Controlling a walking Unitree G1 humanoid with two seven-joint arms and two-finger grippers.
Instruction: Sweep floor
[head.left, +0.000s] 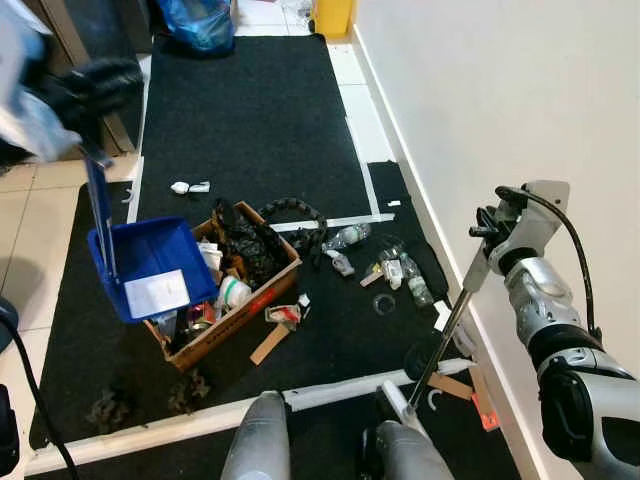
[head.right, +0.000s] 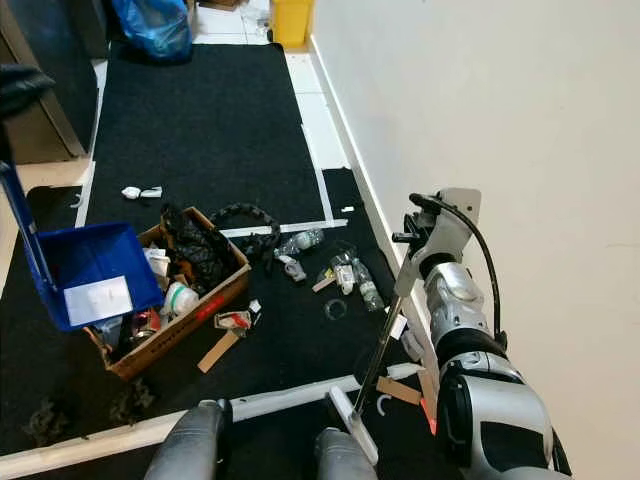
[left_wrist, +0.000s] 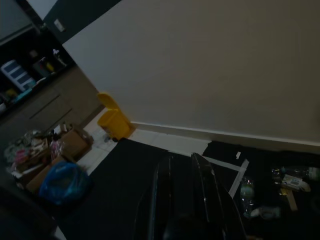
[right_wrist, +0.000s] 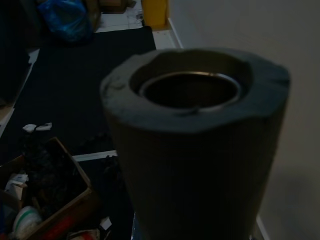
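While the right gripper (head.left: 492, 222) grips the broom (head.left: 440, 340), a swing toward 10 o'clock could scatter bottles (head.left: 410, 280); the left gripper (head.left: 85, 90) is clamped on the dustpan (head.left: 150, 265).

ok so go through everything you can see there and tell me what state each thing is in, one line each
Broom handle: tilted, gripped by the right hand, head down by the wall.
Blue dustpan: held up by the left hand, resting on the box, tipped.
Cardboard box: open, full of rubbish.
Plastic bottles: lying on the black mat.
Blue bag: full, on the floor at the far end.
Yellow bin: upright by the wall.
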